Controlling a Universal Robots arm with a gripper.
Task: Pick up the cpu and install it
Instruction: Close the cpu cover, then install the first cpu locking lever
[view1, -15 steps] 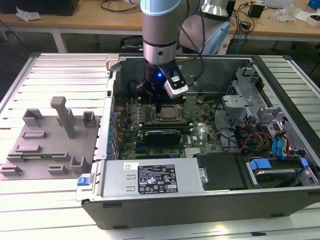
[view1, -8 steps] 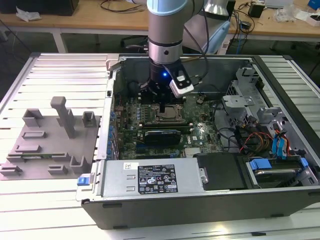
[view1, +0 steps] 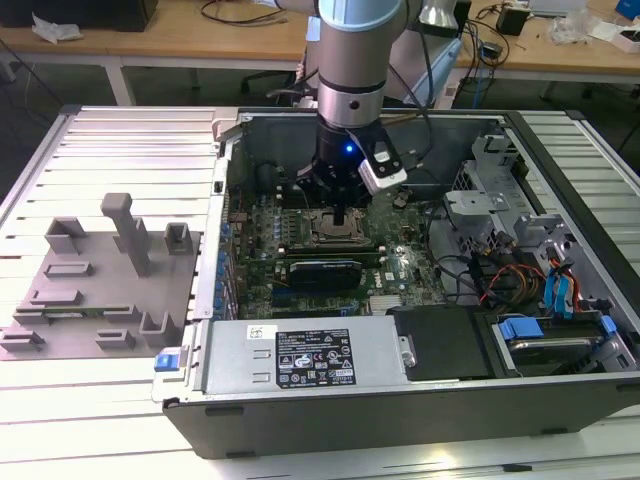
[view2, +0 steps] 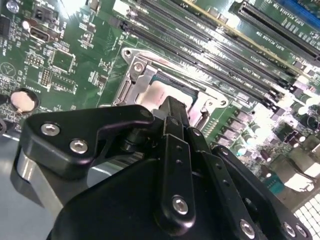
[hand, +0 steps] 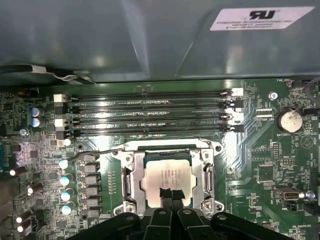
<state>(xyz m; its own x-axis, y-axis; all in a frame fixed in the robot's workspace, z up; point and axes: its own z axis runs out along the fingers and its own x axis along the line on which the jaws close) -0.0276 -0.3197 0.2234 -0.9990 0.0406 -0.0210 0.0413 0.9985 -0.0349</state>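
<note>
Jaws drawn narrow, tips together, sit on the pale top of the cpu (hand: 165, 175), lying square in its socket frame (hand: 131, 181) on the motherboard (hand: 257, 165), seemingly to seat it.

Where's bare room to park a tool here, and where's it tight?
Free: ribbed tabletop beyond the grey fixture plate, and the strip nearer the camera, both on the exterior view's left of the case. Crowded: inside the case, around the gripper over the cpu, and the cabled drive bay.
</note>
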